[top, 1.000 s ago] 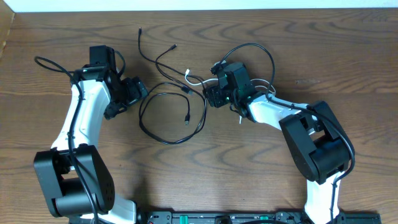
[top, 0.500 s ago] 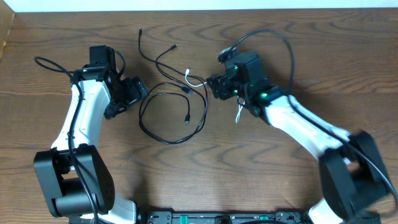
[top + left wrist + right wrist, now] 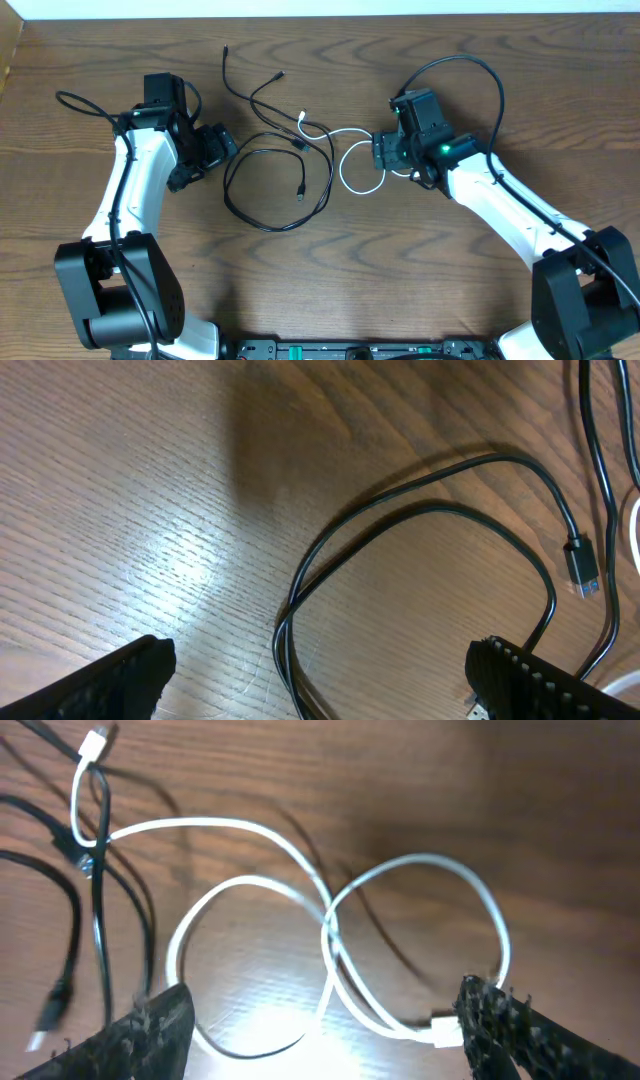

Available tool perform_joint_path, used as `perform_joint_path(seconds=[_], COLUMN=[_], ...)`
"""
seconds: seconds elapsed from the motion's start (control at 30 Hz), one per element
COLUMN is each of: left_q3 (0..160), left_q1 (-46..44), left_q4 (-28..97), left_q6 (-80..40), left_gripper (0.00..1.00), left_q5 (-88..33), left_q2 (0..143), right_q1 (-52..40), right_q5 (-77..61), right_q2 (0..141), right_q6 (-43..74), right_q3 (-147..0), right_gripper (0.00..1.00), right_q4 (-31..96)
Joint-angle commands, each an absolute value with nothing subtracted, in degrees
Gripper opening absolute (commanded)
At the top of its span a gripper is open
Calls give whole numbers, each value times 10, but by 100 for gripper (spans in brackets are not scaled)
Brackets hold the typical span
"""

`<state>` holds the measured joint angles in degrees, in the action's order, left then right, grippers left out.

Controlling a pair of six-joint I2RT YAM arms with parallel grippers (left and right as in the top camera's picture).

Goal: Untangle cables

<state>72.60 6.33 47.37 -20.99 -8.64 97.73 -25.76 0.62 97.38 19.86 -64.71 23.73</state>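
Plainly the white cable (image 3: 215,822) lies looped on the worktop (image 3: 400,260) just under the right end effector (image 3: 381,155), running leftward into the black cables (image 3: 500,457); both this nearer one and the left end effector (image 3: 215,152) are spread wide, grasping nothing

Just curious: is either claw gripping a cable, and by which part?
Nothing is held. The left gripper and right gripper are open; the white cable lies loose beneath the right one.

White cable (image 3: 200,821), black cables (image 3: 490,457), woodgrain table (image 3: 400,280)
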Motion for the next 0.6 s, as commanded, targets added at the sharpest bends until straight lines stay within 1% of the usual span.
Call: perform_joint_path(seconds=[0.0, 0.1, 0.3, 0.37, 0.47, 0.57], left_q3=[723, 723, 723, 723, 723, 723], left_q1=[66, 66, 66, 66, 66, 66], left_q4=[475, 475, 475, 475, 475, 475], left_q6=[-209, -209, -209, -209, -209, -209], left_gripper=[98, 98, 98, 98, 98, 98], left_q5=[-79, -79, -79, -79, -79, -79], left_q2=[981, 981, 981, 981, 981, 981], right_q1=[-267, -271, -271, -270, -270, -270], right_q5=[-15, -10, -13, -12, -12, -12], right_q2=[994, 1014, 1069, 1093, 1122, 1149], right_q6=[248, 223, 16, -59, -140, -201], right_q3=[-647, -647, -647, -647, -647, -647], right_gripper=[77, 74, 75, 80, 82, 81], right_q4=[241, 230, 173, 150, 107, 62])
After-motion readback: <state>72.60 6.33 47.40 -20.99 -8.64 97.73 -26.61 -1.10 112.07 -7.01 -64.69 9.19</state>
